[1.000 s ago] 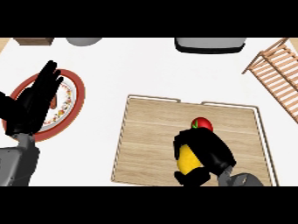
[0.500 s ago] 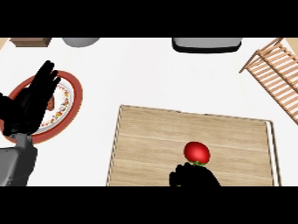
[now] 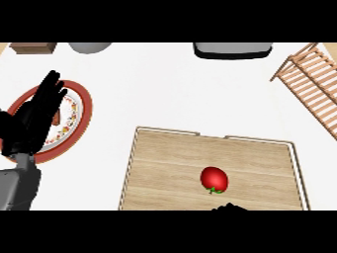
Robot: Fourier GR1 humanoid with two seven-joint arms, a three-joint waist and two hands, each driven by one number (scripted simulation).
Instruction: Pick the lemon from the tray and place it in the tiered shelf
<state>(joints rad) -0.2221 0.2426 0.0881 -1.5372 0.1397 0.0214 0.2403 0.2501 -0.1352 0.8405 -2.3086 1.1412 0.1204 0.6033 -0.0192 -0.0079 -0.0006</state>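
Observation:
The wooden tray (image 3: 149, 163) lies at the lower middle of the counter. On it rests a red fruit with a green stalk (image 3: 214, 179). No lemon shows anywhere in the head view. Only a black tip of my right hand (image 3: 229, 207) shows at the lower edge, just below the red fruit, and whatever it may hold is hidden. My left hand (image 3: 32, 116) rests open at the left, fingers up, over a plate. The slatted wooden tiered shelf (image 3: 322, 99) stands at the right edge.
A red-rimmed plate with food (image 3: 82, 106) lies under the left hand. Along the back edge are a wooden box (image 3: 34, 47), a grey bowl (image 3: 91, 47) and a dark grey appliance (image 3: 231, 49). White counter lies between tray and shelf.
The right hand, with a yellow fruit under it a second ago, has drawn back to the lower edge. The yellow fruit no longer shows and the red fruit lies uncovered. The left hand stayed.

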